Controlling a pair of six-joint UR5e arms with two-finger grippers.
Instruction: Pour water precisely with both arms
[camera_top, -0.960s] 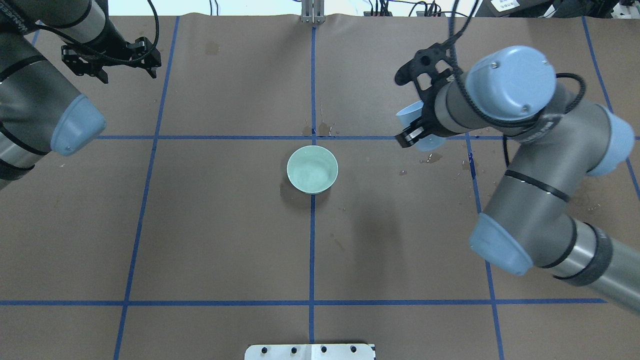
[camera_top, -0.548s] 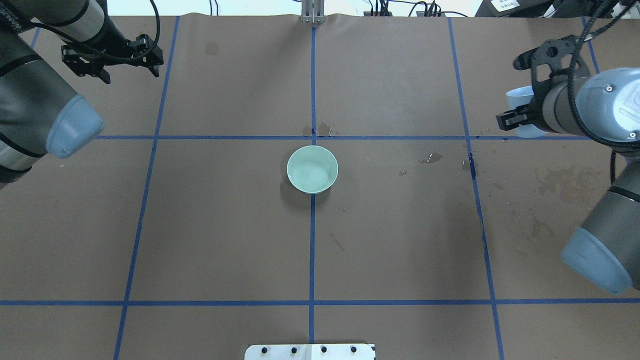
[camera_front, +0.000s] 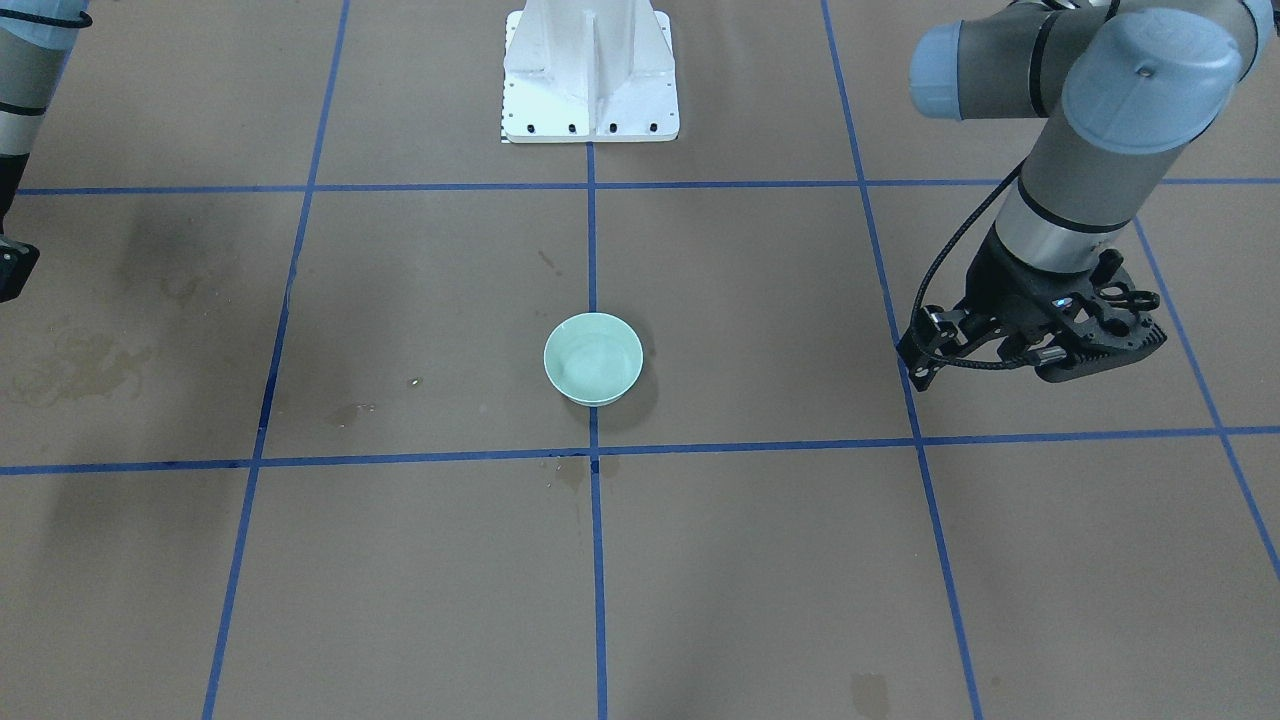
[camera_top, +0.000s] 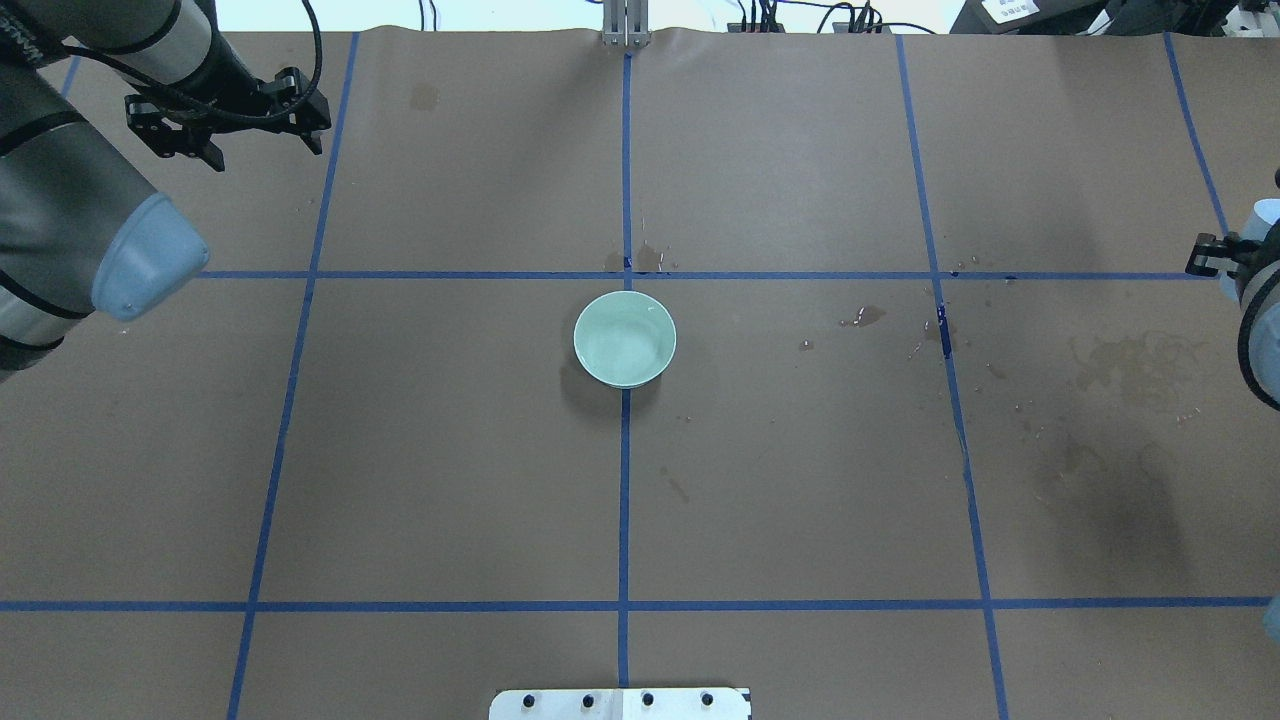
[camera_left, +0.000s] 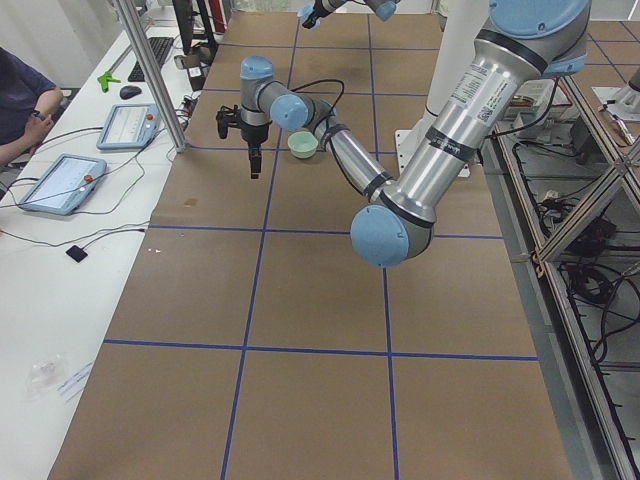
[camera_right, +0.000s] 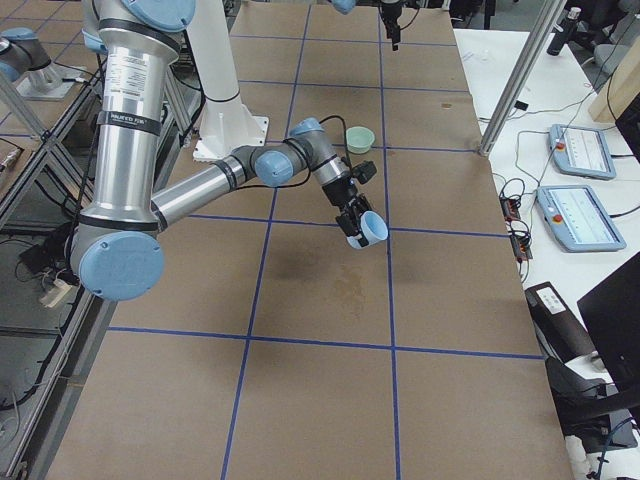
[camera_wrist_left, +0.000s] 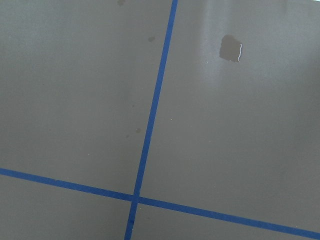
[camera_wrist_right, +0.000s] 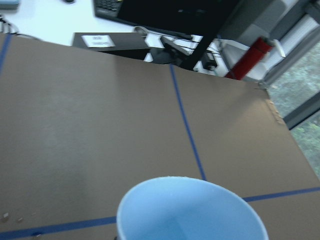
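Note:
A pale green bowl stands at the middle of the table, also in the front view. Faint glints of water show inside it. My right gripper is shut on a pale blue cup, held tilted above the table far to the bowl's right. The cup fills the bottom of the right wrist view; I cannot tell whether it holds water. In the overhead view only the gripper's edge shows. My left gripper hangs empty at the far left, its fingers wide apart, also in the front view.
Wet stains and droplets mark the brown table cover right of the bowl. Blue tape lines grid the table. The white pedestal stands at the robot's side. Tablets and a metal post stand beyond the far edge.
My right arm has swung to the right with the blue cup, from near the bowl's right to the overhead view's right edge. The left gripper has barely shifted.

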